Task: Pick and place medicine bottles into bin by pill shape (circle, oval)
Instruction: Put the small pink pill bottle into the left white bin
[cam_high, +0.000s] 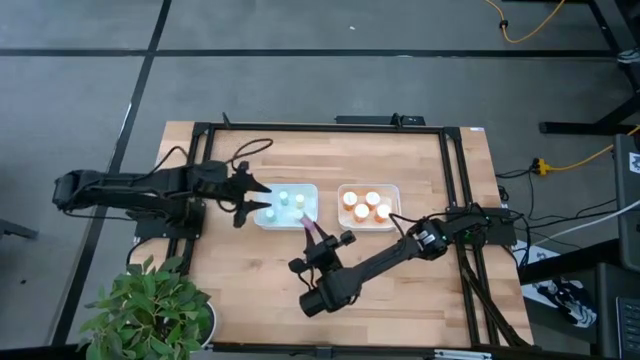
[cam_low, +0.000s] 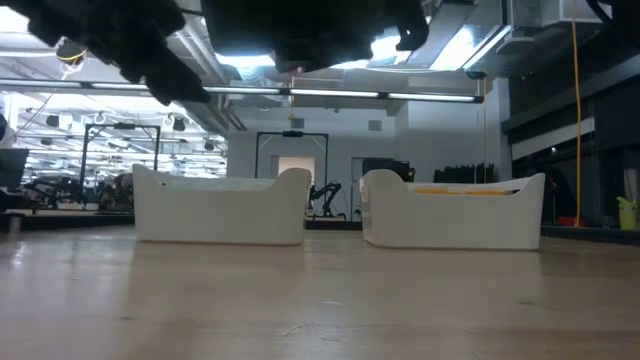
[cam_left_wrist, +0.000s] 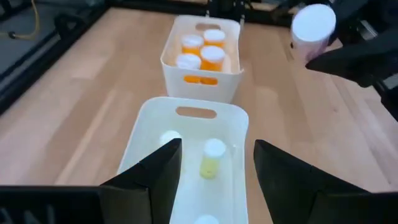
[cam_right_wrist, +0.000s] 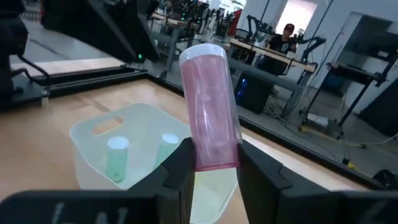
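Bins (cam_high: 262, 221) hold pale bottles (cam_high: 284, 197) — orange bottles (cam_high: 362, 212) apart.

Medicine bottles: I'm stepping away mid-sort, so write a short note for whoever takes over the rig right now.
Right gripper: shut on a pink bottle, raised beside the left bin.
Left gripper: open, empty, over the left bin's near end.
Left bin: small pale greenish bottles inside.
Right bin: four orange bottles.
Done: no bottles lie loose on the table.
Left: place the pink bottle; its pill shape can't be seen.
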